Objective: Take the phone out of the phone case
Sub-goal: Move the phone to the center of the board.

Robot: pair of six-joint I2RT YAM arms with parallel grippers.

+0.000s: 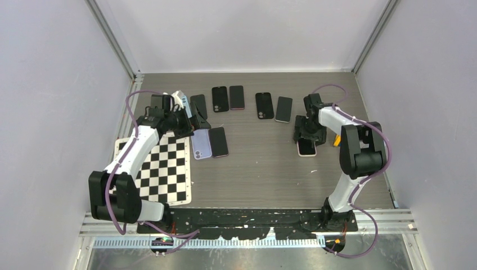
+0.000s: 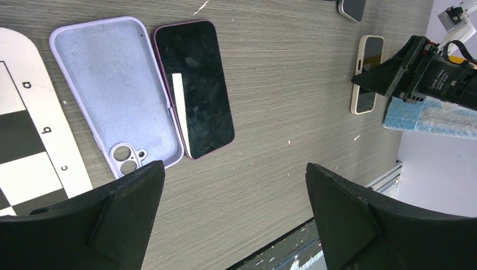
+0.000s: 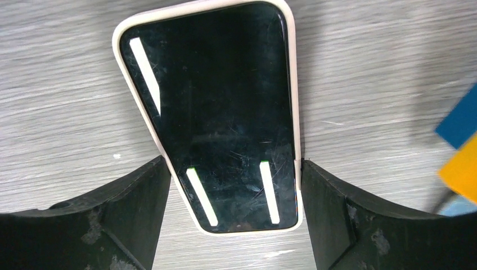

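1. Black-and-white checker mat (image 1: pixel 163 169) at the far left, flat on the grey wood-grain table (image 1: pixel 259 174).
2. Left arm (image 1: pixel 135 149): up from its base at the near left corner, folded at the elbow, forearm running across the mat's outer side toward the back.
3. Left gripper (image 2: pixel 234 169): jaws spread wide, nothing between them but bare table. Hovering, tilted down, with the lilac case's near end just beside one finger in the wrist view.
4. Lilac case (image 2: pixel 112 84): empty, inside facing up, camera cutout at the near end, one long edge by the mat.
5. Bare phone (image 2: pixel 197 90): dark, screen up, lying against the lilac case's other long edge.
6. Back row (image 1: pixel 220 99): several dark phones lying flat along the far side of the table, between the two arms.
7. Phone (image 3: pixel 219 112) still inside its white case (image 3: pixel 121 53): flat, screen up, right of centre, directly beneath the right gripper, its near end reaching in between the fingers.
8. Right gripper (image 3: pixel 232 163): pointed straight down, jaws apart and astride the white case, one finger at each long edge, touching it. A squeeze is most likely on.
9. Right arm (image 1: pixel 360 149): up from the near right corner to a high elbow, then forward and bent inward to the left over the phone.
10. Blue and orange shape (image 3: pixel 461 146) at the far right; not identifiable.
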